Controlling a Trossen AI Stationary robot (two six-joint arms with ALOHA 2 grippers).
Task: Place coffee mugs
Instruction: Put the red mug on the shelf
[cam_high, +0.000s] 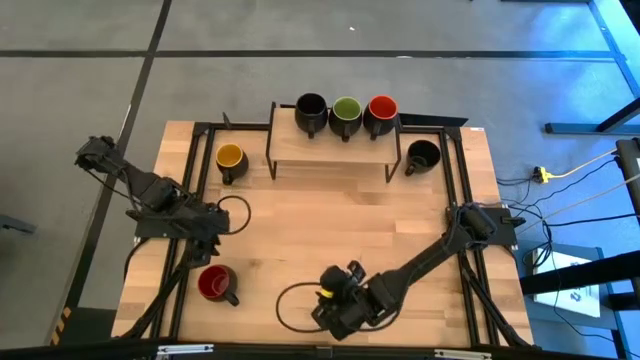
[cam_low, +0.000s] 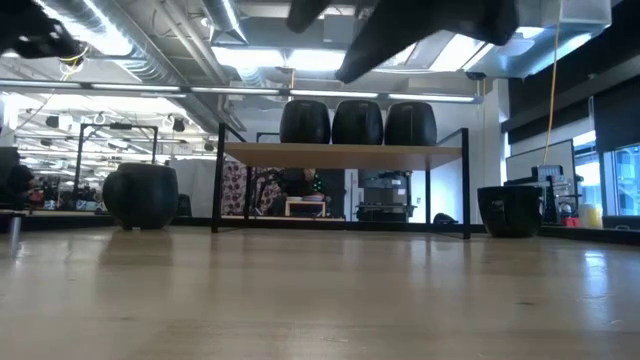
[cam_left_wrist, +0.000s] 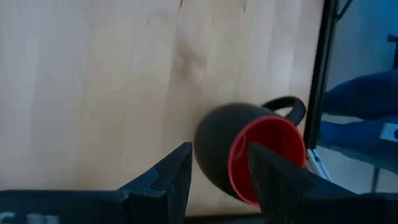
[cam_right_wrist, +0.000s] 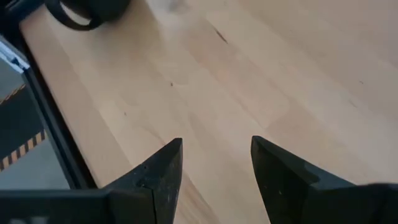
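As counted: six mugs (cam_high: 217, 284).

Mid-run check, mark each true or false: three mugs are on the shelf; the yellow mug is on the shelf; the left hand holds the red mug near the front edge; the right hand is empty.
1. Three mugs stand on the shelf: true, the black-inside mug, green-inside mug and red-inside mug.
2. The yellow-inside mug is on the shelf: false, it stands on the table beside it.
3. The left hand holds the red mug: false, its open fingers are short of it.
4. The right hand is empty: true, open over bare wood.
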